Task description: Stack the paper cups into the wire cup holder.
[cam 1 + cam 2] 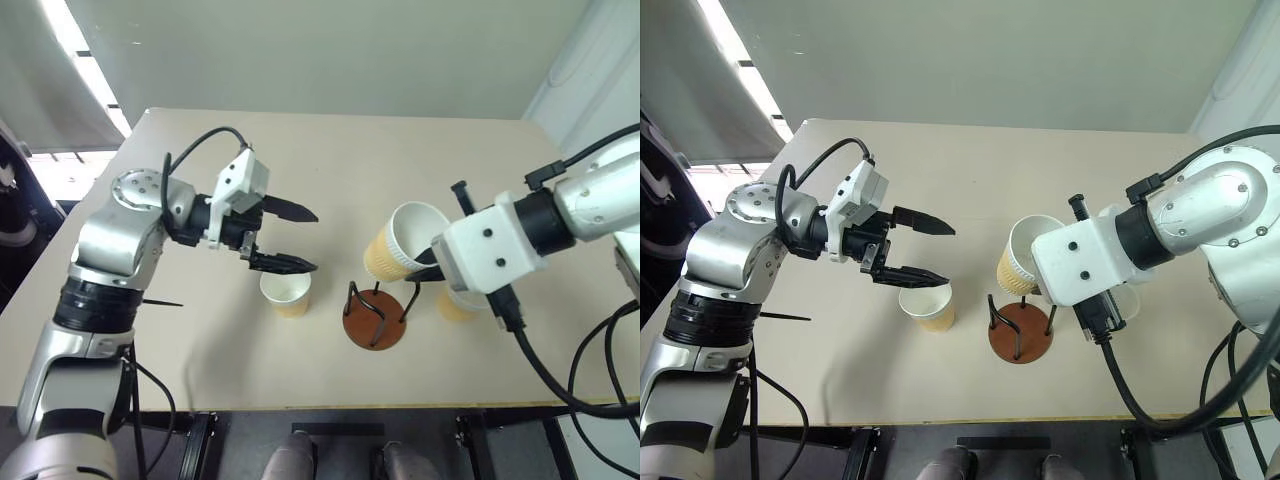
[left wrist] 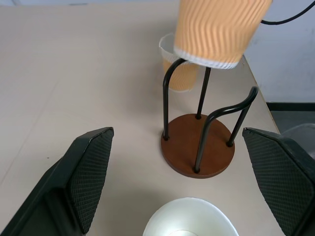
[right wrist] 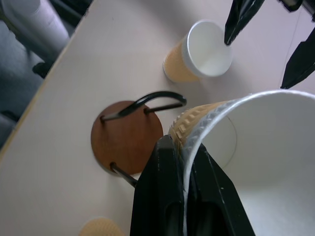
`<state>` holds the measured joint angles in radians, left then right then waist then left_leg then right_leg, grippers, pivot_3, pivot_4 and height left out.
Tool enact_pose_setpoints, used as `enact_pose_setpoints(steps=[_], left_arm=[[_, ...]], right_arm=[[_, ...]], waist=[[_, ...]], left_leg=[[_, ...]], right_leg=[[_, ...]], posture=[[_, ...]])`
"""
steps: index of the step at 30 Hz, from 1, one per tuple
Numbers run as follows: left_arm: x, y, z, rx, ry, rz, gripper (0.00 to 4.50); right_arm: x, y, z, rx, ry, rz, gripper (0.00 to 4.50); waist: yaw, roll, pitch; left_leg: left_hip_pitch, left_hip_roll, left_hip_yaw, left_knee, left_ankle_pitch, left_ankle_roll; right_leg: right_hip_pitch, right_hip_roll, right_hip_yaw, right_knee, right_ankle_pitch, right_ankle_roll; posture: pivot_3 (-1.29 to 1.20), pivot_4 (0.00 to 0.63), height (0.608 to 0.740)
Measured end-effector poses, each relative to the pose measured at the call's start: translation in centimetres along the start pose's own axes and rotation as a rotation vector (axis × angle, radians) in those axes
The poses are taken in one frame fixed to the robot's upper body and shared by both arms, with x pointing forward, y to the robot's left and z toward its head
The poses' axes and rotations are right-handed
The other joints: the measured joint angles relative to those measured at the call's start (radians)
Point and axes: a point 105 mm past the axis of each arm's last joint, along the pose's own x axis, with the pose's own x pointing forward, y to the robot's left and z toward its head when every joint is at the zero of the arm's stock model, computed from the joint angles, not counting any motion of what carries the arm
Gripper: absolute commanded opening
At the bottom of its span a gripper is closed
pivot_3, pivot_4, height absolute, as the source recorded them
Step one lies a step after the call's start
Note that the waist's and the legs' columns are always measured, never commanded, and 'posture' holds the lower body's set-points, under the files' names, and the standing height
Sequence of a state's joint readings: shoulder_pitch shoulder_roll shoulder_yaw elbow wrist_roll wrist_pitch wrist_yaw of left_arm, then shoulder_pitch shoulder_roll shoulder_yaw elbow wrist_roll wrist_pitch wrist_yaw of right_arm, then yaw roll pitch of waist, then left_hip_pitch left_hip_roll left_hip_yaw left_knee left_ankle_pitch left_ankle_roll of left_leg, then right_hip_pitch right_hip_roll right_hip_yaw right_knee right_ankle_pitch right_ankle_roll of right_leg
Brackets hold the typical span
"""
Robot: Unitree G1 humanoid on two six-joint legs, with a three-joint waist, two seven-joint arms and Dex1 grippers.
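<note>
right claw (image 3: 184,196) pinching rim of a ribbed tan paper cup (image 1: 400,243), tilted, just above wire cup holder (image 1: 375,318) on the worktop (image 1: 330,160); level cup, centre between thin black wire loops, then lower. left claw (image 1: 292,238) spread wide over second cup (image 1: 286,293); third cup (image 1: 455,305) below right claw. holder base round, reddish-brown

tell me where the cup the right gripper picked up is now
The paper cup is pinched by its rim in the right gripper, held tilted in the air just above the wire cup holder, near the table's front edge.
</note>
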<state>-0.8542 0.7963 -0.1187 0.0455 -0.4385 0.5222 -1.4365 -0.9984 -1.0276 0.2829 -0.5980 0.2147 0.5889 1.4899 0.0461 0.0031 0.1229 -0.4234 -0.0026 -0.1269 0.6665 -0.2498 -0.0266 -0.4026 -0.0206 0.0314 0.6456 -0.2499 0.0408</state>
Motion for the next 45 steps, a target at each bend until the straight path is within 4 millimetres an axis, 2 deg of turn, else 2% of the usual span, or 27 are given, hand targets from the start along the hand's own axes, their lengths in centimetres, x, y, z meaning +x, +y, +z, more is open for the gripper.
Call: enact_pose_setpoints(steps=[14, 17, 24, 28, 31, 33, 36, 39, 45], left_arm=[[-0.1, 0.0, -0.1, 0.001, 0.008, 0.005, 4.5], [-0.1, 0.1, -0.1, 0.0, 0.009, 0.007, 4.5], [-0.2, 0.2, -0.3, -0.008, 0.01, 0.014, 4.5], [-0.4, -0.1, -0.7, -0.009, 0.026, 0.014, 4.5], [-0.9, -1.5, -1.8, -0.029, 0.079, -0.018, 4.5], [-1.4, -2.3, -2.0, -0.023, 0.117, -0.041, 4.5], [-2.3, -3.5, -2.1, -0.008, 0.173, -0.085, 4.5], [-3.0, -4.4, -2.7, -0.024, 0.22, -0.115, 4.5], [-3.4, -4.6, -3.2, 0.008, 0.282, -0.12, 4.5]], right_arm=[[1.7, 1.8, -0.7, -0.001, -0.007, 0.077, 0.04], [1.9, 1.7, -0.7, -0.002, -0.014, 0.073, 0.63], [2.1, 1.1, -0.5, 0.001, -0.03, 0.024, 3.09], [1.9, -0.1, -0.6, 0.057, -0.061, -0.064, 3.09], [0.5, -1.6, -0.3, 0.158, -0.13, -0.182, 3.09], [-0.5, -2.4, 0.6, 0.23, -0.215, -0.232, 3.09], [-1.7, -2.6, 2.1, 0.3, -0.323, -0.247, 3.09], [-2.2, -2.5, 2.6, 0.355, -0.369, -0.253, 3.09], [-2.2, -2.6, 3.3, 0.392, -0.429, -0.262, 3.09]], waist=[[0.0, 0.0, 0.0], [0.0, 0.0, 0.0], [-0.001, 0.0, 0.0], [-0.003, 0.0, 0.0], [-0.008, 0.0, 0.0], [-0.009, 0.0, 0.0], [-0.009, 0.0, 0.0], [-0.009, 0.0, 0.0], [-0.01, 0.0, 0.0]], left_leg=[[0.0, 0.0, 0.0, 0.0, 0.0, 0.0], [0.0, 0.0, 0.0, 0.0, 0.0, 0.0], [0.0, 0.0, 0.0, 0.0, 0.0, 0.0], [0.0, 0.0, 0.0, 0.0, 0.0, 0.0], [0.0, 0.0, 0.0, -0.001, 0.0, 0.0], [0.0, 0.0, 0.0, -0.001, 0.0, 0.0], [0.0, 0.0, 0.0, -0.001, 0.0, 0.0], [0.0, 0.0, 0.0, -0.001, 0.0, 0.0], [0.001, 0.0, 0.0, -0.001, 0.001, -0.001]], right_leg=[[0.0, 0.0, 0.0, 0.0, 0.0, 0.0], [0.0, 0.0, 0.0, 0.0, 0.0, 0.0], [0.0, 0.0, 0.0, 0.0, 0.0, 0.0], [0.0, 0.0, 0.0, 0.0, 0.0, 0.0], [-0.001, 0.0, 0.0, 0.0, 0.0, 0.0], [-0.002, 0.001, 0.0, 0.0, 0.0, 0.0], [-0.001, 0.001, 0.0, -0.001, 0.0, 0.0], [-0.001, 0.001, 0.0, -0.001, 0.0, 0.0], [-0.001, 0.001, 0.0, 0.001, -0.001, -0.001]], posture=[[0.0, 0.15, 0.74], [0.0, 0.15, 0.74], [0.0, 0.15, 0.74], [0.0, 0.15, 0.74], [0.0, 0.15, 0.74], [0.0, 0.15, 0.74], [0.0, 0.15, 0.74], [0.0, 0.15, 0.74], [0.0, 0.15, 0.74]])
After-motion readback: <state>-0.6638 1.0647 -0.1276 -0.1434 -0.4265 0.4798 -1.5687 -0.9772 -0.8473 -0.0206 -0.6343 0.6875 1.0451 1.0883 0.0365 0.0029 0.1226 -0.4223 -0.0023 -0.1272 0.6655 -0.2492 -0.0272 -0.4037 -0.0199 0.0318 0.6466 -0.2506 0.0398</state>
